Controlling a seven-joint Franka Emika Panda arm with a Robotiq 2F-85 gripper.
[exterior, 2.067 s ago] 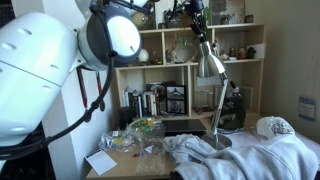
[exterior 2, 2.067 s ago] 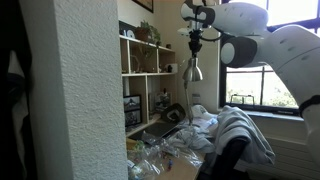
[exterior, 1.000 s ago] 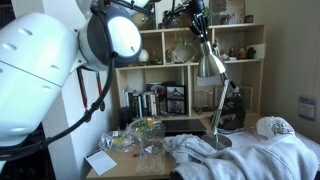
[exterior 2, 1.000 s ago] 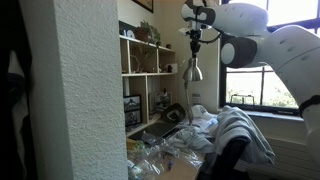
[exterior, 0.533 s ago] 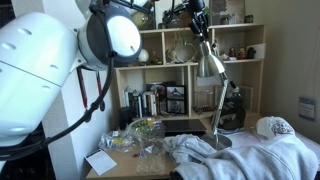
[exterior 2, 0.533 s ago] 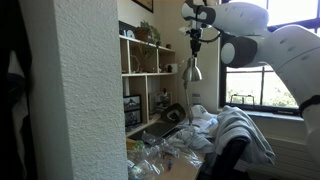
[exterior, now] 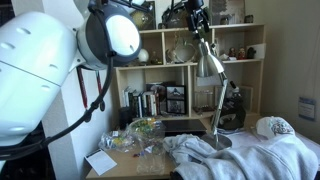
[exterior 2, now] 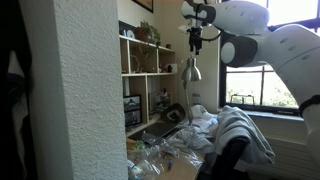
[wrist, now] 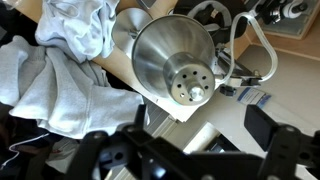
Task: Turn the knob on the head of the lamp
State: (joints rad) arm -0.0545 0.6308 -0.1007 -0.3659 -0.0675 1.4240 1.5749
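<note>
The silver lamp (exterior: 214,105) stands on the desk in front of the shelves, and its cone-shaped head (exterior: 208,65) hangs mouth down. In the wrist view I look straight down on the head (wrist: 168,60), with the small knob (wrist: 196,94) at its narrow top end. My gripper (wrist: 180,137) is open, with its dark fingers (wrist: 270,125) wide apart just above the knob and nothing between them. In both exterior views the gripper (exterior: 197,20) (exterior 2: 194,38) hangs right over the top of the head (exterior 2: 190,71).
Wooden shelves (exterior: 165,60) full of books and ornaments stand behind the lamp. White clothes (exterior: 250,155) and clear plastic wrappers (exterior: 140,135) cover the desk. A white wall column (exterior 2: 85,90) fills the near side, and a window (exterior 2: 270,85) lies behind the arm.
The jaws have gone from shut on the knob to wide open, and the gripper has lifted slightly off the lamp's head. The lamp has not moved.
</note>
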